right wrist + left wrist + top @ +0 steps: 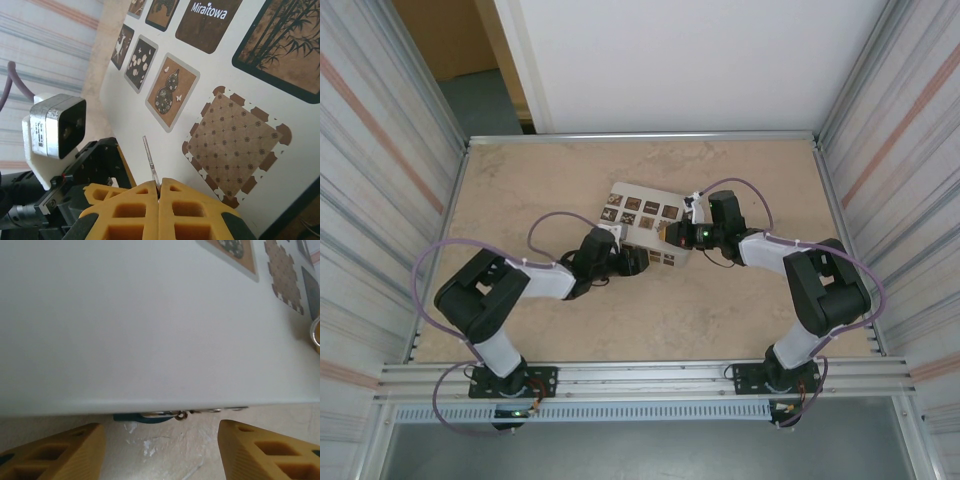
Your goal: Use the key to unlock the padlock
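Observation:
My right gripper [159, 184] is shut on a thin metal key [150, 159], whose blade sticks out above a white picture card [210, 60]. In the top view this gripper [672, 236] hangs over the card's [640, 215] right near corner. My left gripper [161, 440] is open and low on the table, with nothing between its yellow fingers [70, 450]; it [638, 262] faces the card's near edge. A teal piece with a metal ring [150, 416] peeks from under that edge. The yellow tip of my right gripper shows above the card at the far right.
The beige table [570, 180] is fenced by striped fabric curtains [380, 170] on both sides and a white panel [700, 60] at the back. The left arm's wrist camera [55, 125] sits close to my right fingers. Purple cables [740, 190] loop off both arms.

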